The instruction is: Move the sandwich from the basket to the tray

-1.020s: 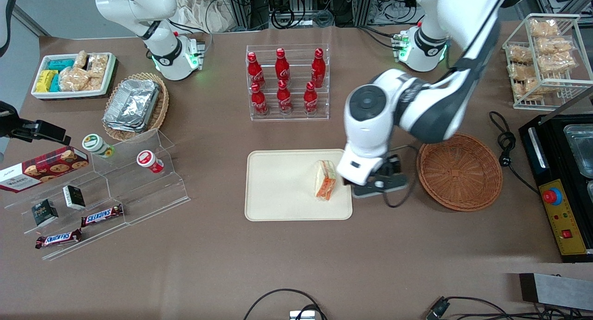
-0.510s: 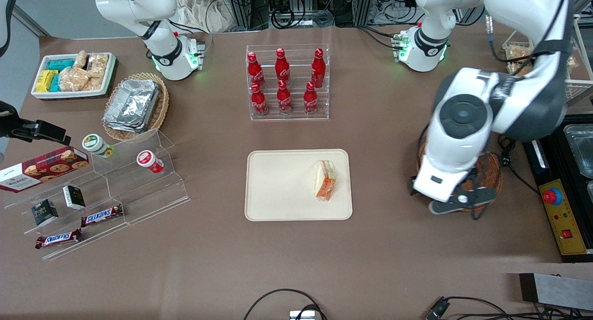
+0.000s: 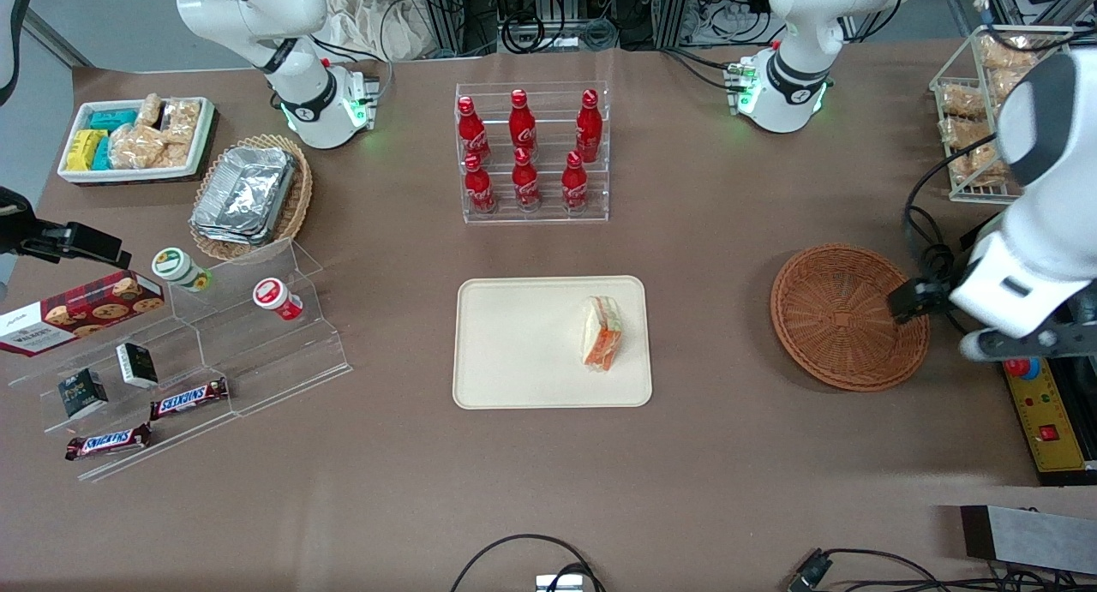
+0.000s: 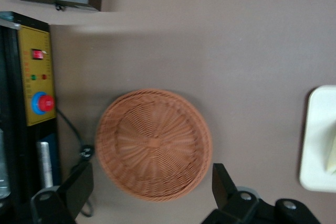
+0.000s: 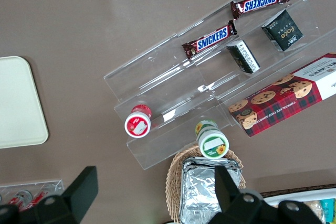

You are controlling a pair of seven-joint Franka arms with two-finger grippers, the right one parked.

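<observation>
The sandwich (image 3: 602, 343), a wrapped wedge with orange and green filling, lies on the cream tray (image 3: 514, 343), near the tray's end that faces the basket. The round reddish-brown basket (image 3: 844, 318) is empty. My left gripper (image 3: 915, 301) hangs high over the basket's rim on the working arm's side, well clear of the tray. In the left wrist view the gripper (image 4: 151, 174) is open and empty, with the basket (image 4: 154, 144) below it between the spread fingers. One end of the tray (image 4: 317, 145) shows there too.
A clear rack of red bottles (image 3: 530, 151) stands farther from the camera than the tray. A black control box with a red button (image 3: 1041, 378) and a wire rack of snack bags (image 3: 998, 104) stand at the working arm's end. An acrylic stand with snacks (image 3: 197, 343) is toward the parked arm's end.
The left gripper has moved away from the sandwich on the tray, across the basket toward the working arm's end, rising. The sandwich has stayed on the tray.
</observation>
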